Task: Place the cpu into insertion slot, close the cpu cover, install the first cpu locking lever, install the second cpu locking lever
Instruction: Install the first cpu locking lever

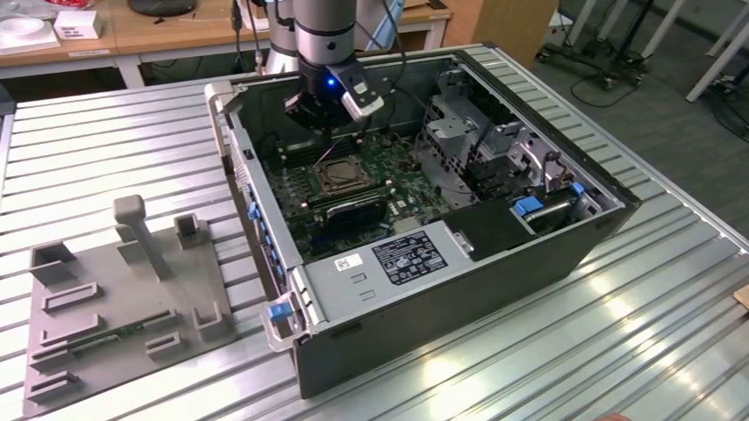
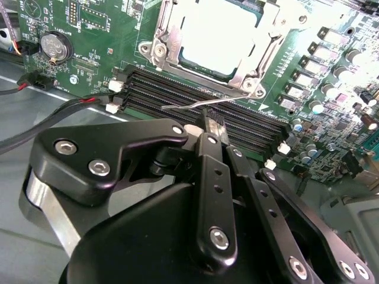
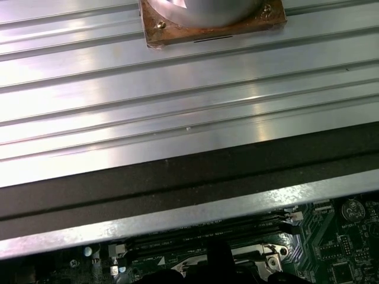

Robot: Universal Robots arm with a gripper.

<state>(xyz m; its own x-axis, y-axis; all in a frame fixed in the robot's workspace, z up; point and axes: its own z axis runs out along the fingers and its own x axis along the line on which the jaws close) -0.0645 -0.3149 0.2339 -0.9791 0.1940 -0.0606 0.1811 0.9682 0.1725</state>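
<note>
A ribbed aluminium worktop (image 1: 105, 158) carries an open black computer case (image 1: 468, 298). In the exterior view, wooden desks (image 1: 175, 35) stand at 12 o'clock and grey floor (image 1: 655, 96) at 2 o'clock. The black pincer (image 1: 314, 123) hangs inside the case, fingers together, tips beside a thin silvery wire lever (image 2: 183, 106). The pale grey square cpu (image 2: 219, 29) sits in the silver-rimmed insertion slot (image 1: 337, 175), at the pincer's 6 o'clock, framed by the silvery cpu cover (image 2: 237, 74).

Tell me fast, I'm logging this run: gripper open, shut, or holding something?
Gripper: shut, right by the thin locking lever; it isn't gripping the lever.
</note>
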